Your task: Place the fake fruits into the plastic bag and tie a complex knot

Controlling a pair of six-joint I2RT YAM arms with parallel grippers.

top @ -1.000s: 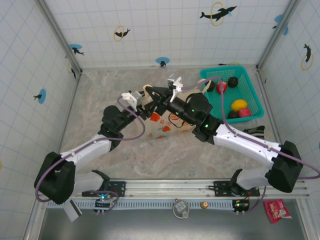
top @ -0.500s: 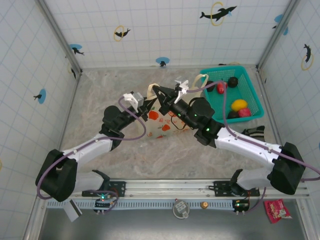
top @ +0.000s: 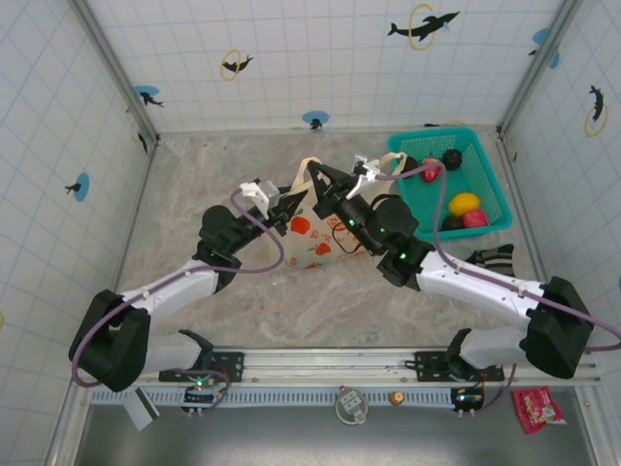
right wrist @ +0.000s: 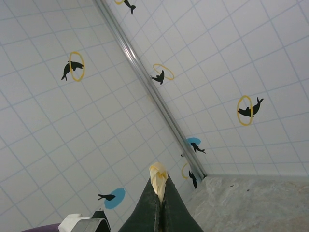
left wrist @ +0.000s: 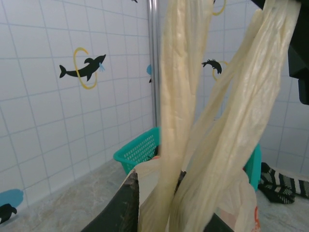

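On the worktop [top: 184, 175], right jaws clamp a bag [top: 315, 243] handle [right wrist: 158, 176] taut; left jaws' hold unclear. Knotting seems underway; a loop-through likely comes next

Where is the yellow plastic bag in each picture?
Top external: the plastic bag is near the centre, left of the teal basket.
Left wrist: its handles stretch up through the middle.
Right wrist: a handle tip pokes up at bottom centre.
Shared landmark: the dolphin wall tiles.

Crinkly translucent plastic bag [left wrist: 176, 96]
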